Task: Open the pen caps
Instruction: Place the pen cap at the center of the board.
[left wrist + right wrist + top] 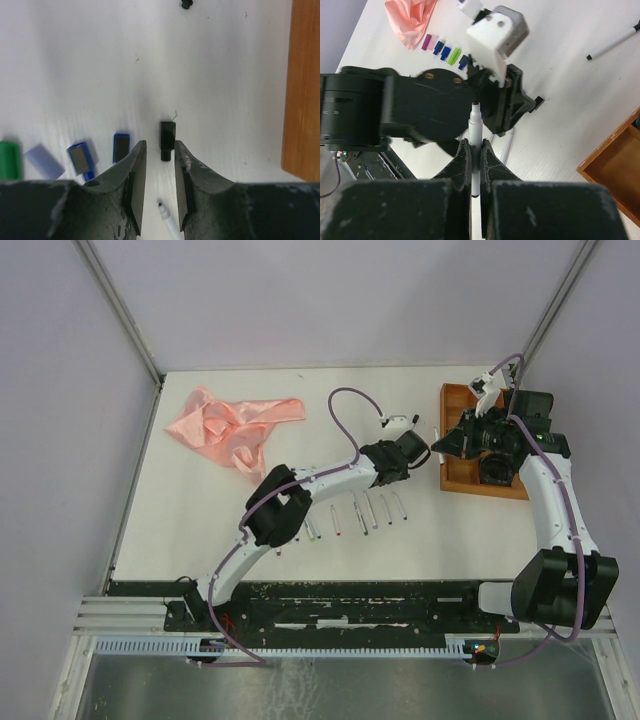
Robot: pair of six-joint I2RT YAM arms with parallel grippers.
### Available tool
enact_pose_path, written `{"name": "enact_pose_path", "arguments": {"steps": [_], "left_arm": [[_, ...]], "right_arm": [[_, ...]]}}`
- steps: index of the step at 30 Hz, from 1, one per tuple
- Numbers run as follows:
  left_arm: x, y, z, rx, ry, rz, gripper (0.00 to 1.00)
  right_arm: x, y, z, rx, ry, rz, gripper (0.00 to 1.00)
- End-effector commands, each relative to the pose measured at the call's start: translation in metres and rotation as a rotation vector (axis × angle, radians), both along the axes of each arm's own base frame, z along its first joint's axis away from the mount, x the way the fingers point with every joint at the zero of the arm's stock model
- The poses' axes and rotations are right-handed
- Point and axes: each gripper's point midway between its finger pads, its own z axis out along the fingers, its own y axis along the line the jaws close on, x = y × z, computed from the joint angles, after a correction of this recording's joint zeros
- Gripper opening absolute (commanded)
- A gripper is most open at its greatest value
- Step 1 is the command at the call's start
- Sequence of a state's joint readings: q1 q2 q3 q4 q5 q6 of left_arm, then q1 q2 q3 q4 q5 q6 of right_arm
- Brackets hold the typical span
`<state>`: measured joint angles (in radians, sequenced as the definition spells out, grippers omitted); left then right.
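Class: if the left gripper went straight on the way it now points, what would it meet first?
Probably the black pen cap, lying on the table just ahead of the left gripper, in line with its open jaws; its height is unclear.

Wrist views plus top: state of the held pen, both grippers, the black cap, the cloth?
pen: uncapped, tip bare
right gripper: shut on pen
left gripper: open, holding nothing
black cap: off, lying on table
pink cloth: crumpled
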<state>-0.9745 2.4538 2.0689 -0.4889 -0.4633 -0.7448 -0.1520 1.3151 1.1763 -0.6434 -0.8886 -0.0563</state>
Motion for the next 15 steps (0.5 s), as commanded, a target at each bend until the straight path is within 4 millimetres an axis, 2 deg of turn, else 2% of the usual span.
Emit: {"name": "enact_pose_path", "arguments": {"steps": [1, 9, 14, 15], "left_arm": [[0.001, 0.007, 0.108, -0.134, -0.142, -0.016, 0.36], [-0.018, 0.049, 0.139, -0.157, -0.214, -0.001, 0.36], [-0.038, 0.070, 0.170, -0.184, -0.262, -0.080, 0.37], [-0.047, 0.074, 0.169, -0.183, -0.262, -0.122, 0.37]], "right_arm": [[-0.001, 0.004, 0.033, 0.023, -0.116, 0.030, 0.00], [-0.011, 0.013, 0.047, 0.069, -0.185, 0.085, 0.00], [-0.010, 0.015, 0.040, 0.083, -0.161, 0.112, 0.00], [-0.010, 0.015, 0.038, 0.085, -0.148, 0.118, 0.00]]}}
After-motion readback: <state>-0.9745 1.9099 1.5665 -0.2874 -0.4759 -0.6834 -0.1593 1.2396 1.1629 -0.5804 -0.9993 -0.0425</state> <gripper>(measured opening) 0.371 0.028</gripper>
